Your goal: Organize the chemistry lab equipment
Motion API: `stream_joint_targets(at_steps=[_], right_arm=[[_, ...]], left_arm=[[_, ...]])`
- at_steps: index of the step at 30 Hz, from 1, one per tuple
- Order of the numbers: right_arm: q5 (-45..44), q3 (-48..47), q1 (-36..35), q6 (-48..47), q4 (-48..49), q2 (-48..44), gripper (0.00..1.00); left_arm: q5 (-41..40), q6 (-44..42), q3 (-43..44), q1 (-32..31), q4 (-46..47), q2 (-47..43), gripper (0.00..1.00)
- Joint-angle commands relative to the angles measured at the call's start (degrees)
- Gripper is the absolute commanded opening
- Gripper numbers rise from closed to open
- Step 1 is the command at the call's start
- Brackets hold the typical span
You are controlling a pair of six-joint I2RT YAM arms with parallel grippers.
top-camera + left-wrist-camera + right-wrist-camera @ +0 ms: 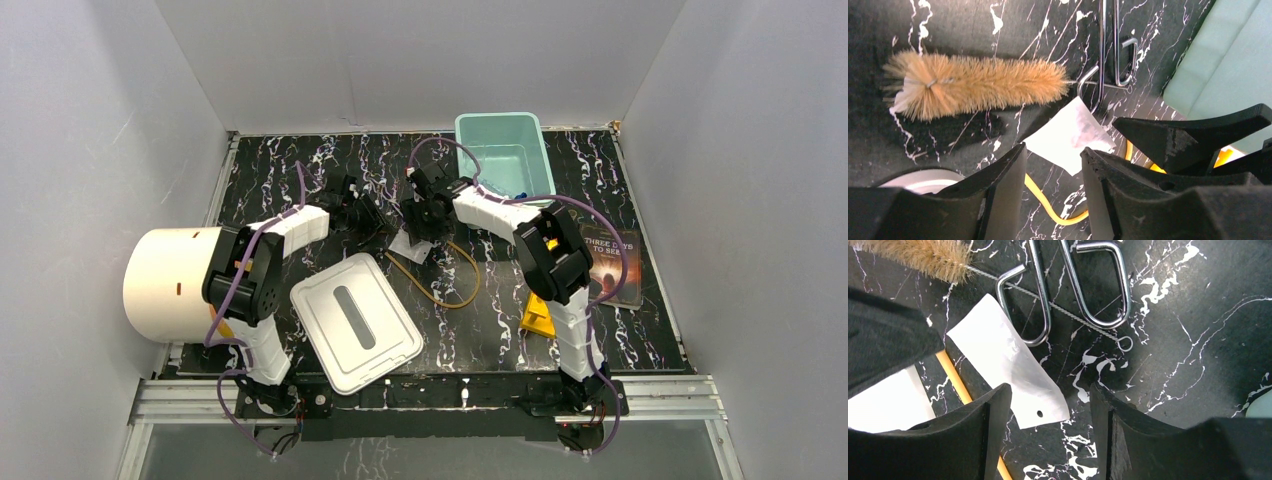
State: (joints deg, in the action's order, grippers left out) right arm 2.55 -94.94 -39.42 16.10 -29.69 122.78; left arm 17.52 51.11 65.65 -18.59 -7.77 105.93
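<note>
A white packet (410, 245) lies flat on the black marble table, between both grippers. My left gripper (1054, 150) is open just short of the packet (1070, 135), with nothing between its fingers. My right gripper (1049, 390) is open wide, and the packet's (1008, 370) holed end lies on the table by its left finger. A tan bristle brush (978, 85) and thin metal tongs (1073, 290) lie just beyond the packet. The amber tubing loop (440, 275) runs beside the packet's near side.
A teal bin (505, 155) stands at the back right. A white lid (355, 320) lies near the front, and a big cream cylinder (170, 285) stands at the left edge. A dark book (610, 265) and a yellow object (537, 315) lie to the right.
</note>
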Motion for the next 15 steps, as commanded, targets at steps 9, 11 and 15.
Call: stream_joint_targets(at_steps=[9,11,15], right_arm=[[12.06,-3.97,1.94,-2.64,-2.26,2.22,0.58],[12.62,-4.34,2.03,-2.77,-2.63,2.85,0.57],[14.47,-4.7,2.2,-3.11,-2.8,3.63,0.52]], left_arm=[[-2.16,-2.39,5.3,-2.03,-5.47,5.07,0.31],[-2.54,-2.17,4.93,-2.37,-6.31,5.28,0.3],[-2.83,-2.01,4.71,-2.81,-7.52,6.22,0.29]])
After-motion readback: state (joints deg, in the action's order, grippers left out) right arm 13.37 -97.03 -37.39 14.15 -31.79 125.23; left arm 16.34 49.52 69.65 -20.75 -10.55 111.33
